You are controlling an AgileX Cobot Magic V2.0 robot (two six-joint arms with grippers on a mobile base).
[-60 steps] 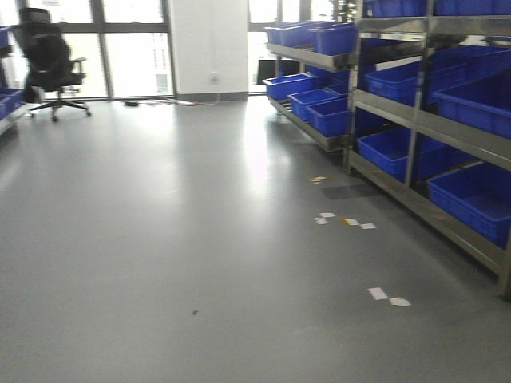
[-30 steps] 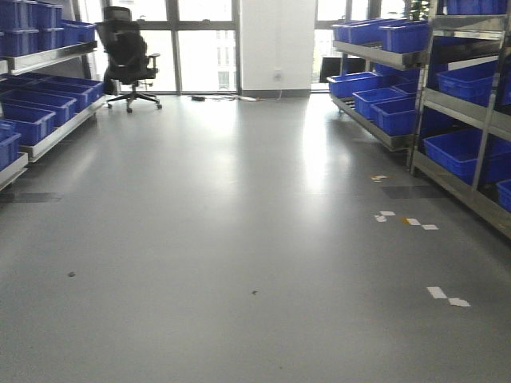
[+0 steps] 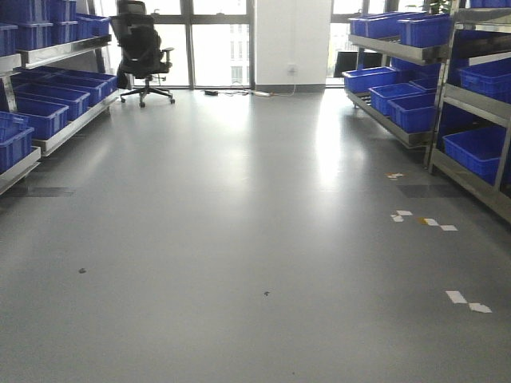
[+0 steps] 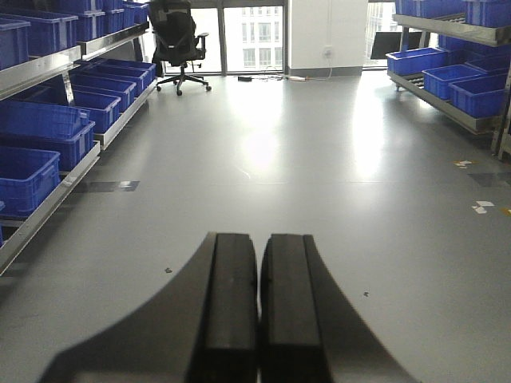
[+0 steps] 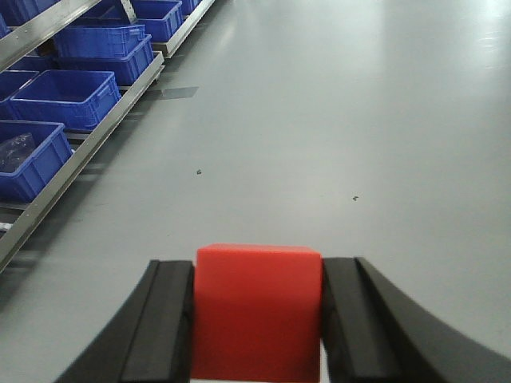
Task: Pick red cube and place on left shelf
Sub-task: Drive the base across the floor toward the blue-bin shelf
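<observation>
The red cube (image 5: 257,311) is clamped between the two black fingers of my right gripper (image 5: 257,275), held above the grey floor. My left gripper (image 4: 259,243) is nearly shut and empty, a narrow gap between its pads. The left shelf (image 3: 57,132) is a steel rack along the left wall, loaded with dark blue crates. It also shows in the left wrist view (image 4: 56,199) and the right wrist view (image 5: 76,159). Neither gripper shows in the front view.
A second steel rack (image 3: 471,179) with blue crates runs along the right wall. A black office chair (image 3: 144,49) stands at the far window. Paper scraps (image 3: 423,220) lie on the grey floor at right.
The front view has swung to the left: the right rack slid toward the right edge, and the chair shifted toward the centre and more of the left shelf came into view on the left.
</observation>
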